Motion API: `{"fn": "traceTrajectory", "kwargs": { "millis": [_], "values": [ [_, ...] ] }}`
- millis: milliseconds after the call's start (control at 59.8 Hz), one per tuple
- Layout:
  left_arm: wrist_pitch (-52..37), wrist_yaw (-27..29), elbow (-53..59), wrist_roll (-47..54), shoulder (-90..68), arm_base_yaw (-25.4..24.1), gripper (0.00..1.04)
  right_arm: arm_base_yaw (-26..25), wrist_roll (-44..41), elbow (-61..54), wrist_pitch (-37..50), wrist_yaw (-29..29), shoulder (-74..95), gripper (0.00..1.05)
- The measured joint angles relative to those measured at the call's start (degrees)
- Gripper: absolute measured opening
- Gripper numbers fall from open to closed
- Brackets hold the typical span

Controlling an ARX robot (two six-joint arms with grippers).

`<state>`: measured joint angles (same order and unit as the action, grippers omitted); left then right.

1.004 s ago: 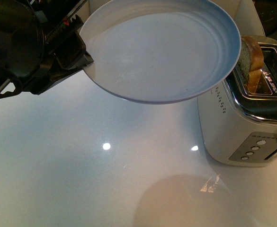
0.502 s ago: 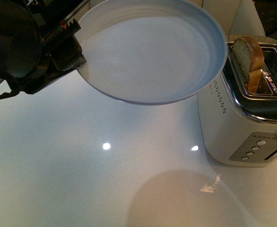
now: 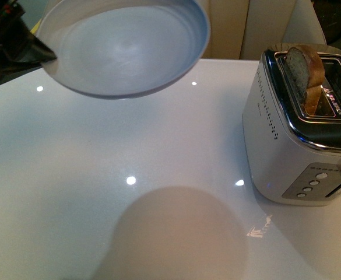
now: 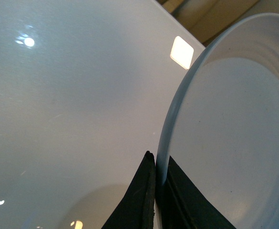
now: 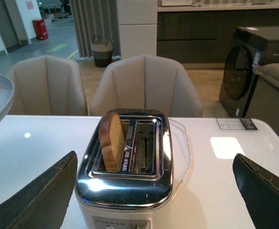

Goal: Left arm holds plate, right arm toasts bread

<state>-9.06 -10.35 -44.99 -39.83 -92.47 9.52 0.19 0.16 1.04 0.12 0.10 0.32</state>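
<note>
1. Left gripper (image 4: 157, 168): clamped on the rim of the plate (image 3: 123, 52), which hangs in the air over the counter's (image 3: 158, 151) far left corner, well apart from the toaster (image 3: 278, 146).
2. Right gripper (image 5: 154, 157): spread wide, empty, facing the toaster and touching nothing.
3. Bread (image 3: 304, 70): upright in the toaster slot nearer the counter's middle, its upper part standing proud. The toaster sits near the right edge.

Status: plate held and slice loaded. Whether toasting has run cannot be told. Probably left: moving the slice onto the plate.
</note>
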Motion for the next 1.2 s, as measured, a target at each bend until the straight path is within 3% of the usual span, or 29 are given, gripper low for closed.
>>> {"fn": "traceTrajectory", "kwargs": {
  "millis": [201,502,753,1204],
  "values": [
    [-1.31,-5.31,-0.76,8.48,-6.51,-11.34,0.03,0.00,0.00,0.00,0.00,0.00,0.00,0.96],
    [-5.25,-8.74,-1.49,19.47,-20.28,-20.76,0.03,0.00,0.00,0.00,0.00,0.00,0.00,0.96],
    [-8.50,-10.67,-4.63,28.15,-31.69,-23.43,0.03,0.00,0.00,0.00,0.00,0.00,0.00,0.96],
    [-10.60,-11.10,-8.83,32.57,-41.22,-26.49,0.03,0.00,0.00,0.00,0.00,0.00,0.00,0.96]
  ]
}}
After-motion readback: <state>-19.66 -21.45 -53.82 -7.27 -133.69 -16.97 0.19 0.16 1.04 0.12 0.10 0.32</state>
